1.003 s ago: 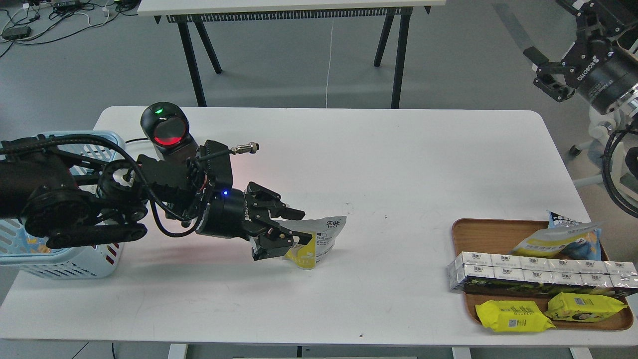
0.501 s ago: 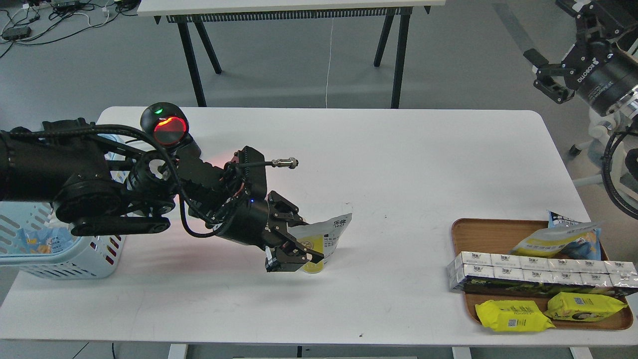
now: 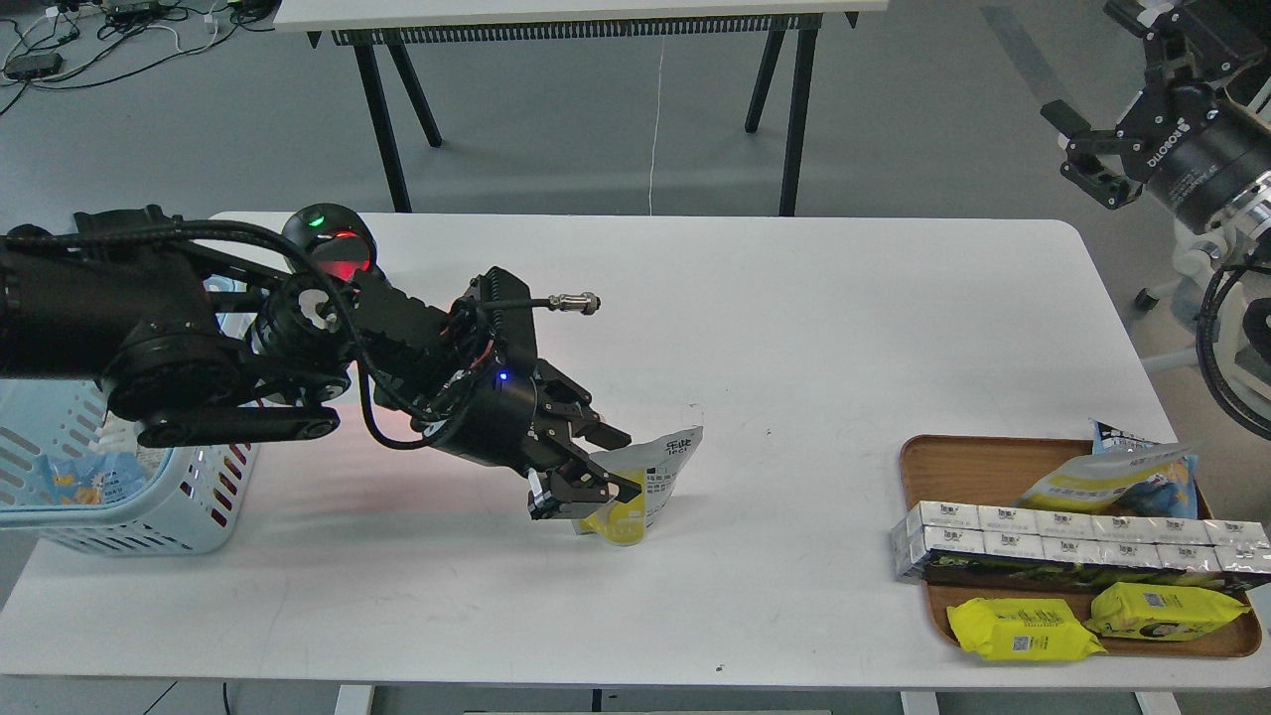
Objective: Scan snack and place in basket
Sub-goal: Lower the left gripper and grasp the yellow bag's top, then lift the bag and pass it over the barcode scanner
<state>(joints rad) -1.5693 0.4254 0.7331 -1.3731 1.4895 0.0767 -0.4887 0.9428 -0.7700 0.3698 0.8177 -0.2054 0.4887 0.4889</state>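
The snack (image 3: pixel 647 484), a small pouch with a white-grey top and yellow lower part, stands leaning on the white table (image 3: pixel 794 328) near the middle. My left gripper (image 3: pixel 608 465) reaches in from the left and its two fingers (image 3: pixel 608 437) close on the pouch's left side; the pouch's base touches the table. The light blue basket (image 3: pixel 149 501) sits at the table's left edge, partly hidden behind my left arm. My right gripper (image 3: pixel 1072 144) is open and empty, raised off the table at the upper right.
A black scanner (image 3: pixel 333 248) with a red window and a green light stands behind my left arm. A brown tray (image 3: pixel 928 467) at the right holds a row of white boxes (image 3: pixel 1072 541), yellow wrapped packs (image 3: pixel 1023 631) and other pouches (image 3: pixel 1112 477).
My left arm has swung right and its wrist has turned. The pouch has shifted slightly right with the gripper. The right gripper has barely moved.
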